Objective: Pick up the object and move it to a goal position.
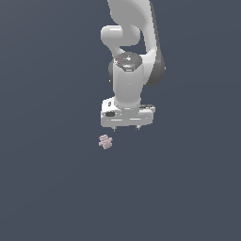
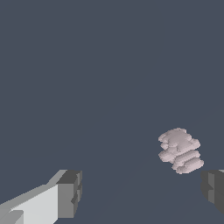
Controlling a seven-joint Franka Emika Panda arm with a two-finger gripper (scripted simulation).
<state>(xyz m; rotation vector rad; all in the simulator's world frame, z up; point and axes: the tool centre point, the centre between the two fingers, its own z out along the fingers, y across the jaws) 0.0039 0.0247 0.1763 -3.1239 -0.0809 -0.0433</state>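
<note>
- Pink lump [image 1: 105, 141]: the thing to be moved lies on the dark grey floor [image 1: 52, 188], nearest of everything in the exterior view. It is small, pale and knobbly, far smaller than the gripper, and nothing touches it.
- In the wrist view the same lump [image 2: 180, 150] shows a bumpy, layered surface. It sits close to one grey fingertip [image 2: 213, 185] and well away from the other fingertip, so it is off-centre in the gap, not midway.
- Gripper [image 1: 126, 127]: it hangs just above and beyond the lump, toward the exterior view's right. Its two fingers stand spread wide with nothing between them; it is released and grasping nothing.
- White arm [image 1: 129, 52]: it rises behind the gripper to the upper edge of the exterior view, with the wrist pointing straight down.
- Progress, as I judge it: the task is at its start. The approach is partly made, since the gripper is near the lump, but it is neither lined up over it nor lowered around it.
- What is left: shifting sideways toward the exterior view's left to centre the lump between the fingers, descending, closing, lifting, and carrying it off.
- No goal marker shows in either view, so I cannot tell where the lump must end up.
</note>
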